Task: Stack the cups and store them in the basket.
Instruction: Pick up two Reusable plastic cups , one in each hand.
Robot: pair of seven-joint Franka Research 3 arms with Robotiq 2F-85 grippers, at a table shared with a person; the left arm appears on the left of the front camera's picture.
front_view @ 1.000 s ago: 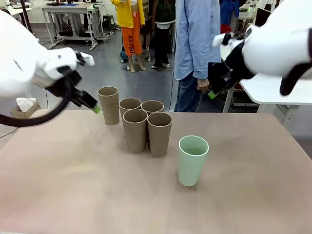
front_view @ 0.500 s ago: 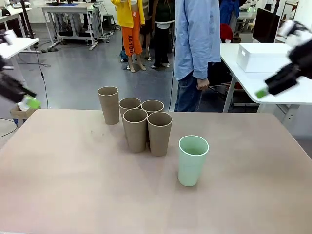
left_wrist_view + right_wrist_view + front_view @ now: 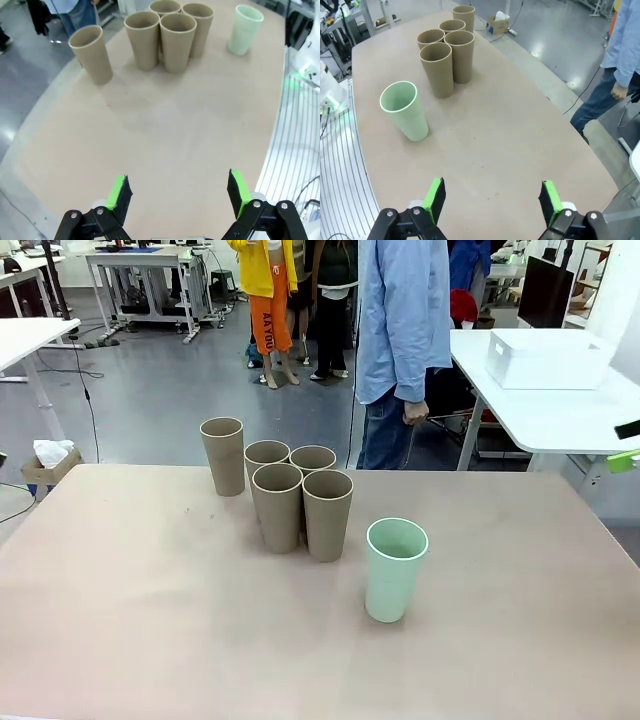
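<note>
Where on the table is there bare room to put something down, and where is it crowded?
Bare: the near strip of the table, its left side beside the lone brown cup, its right side past the mint cup. Crowded: far centre, four brown cups bunched together.

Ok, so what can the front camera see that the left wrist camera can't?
The front camera adds the large white rectangular plastic basket, on a white side table past the far right corner. The left wrist camera adds the left gripper, jaws wide open above the tan tabletop. Both share the five tall kraft-brown cups and the pale mint green cup, all upright.
</note>
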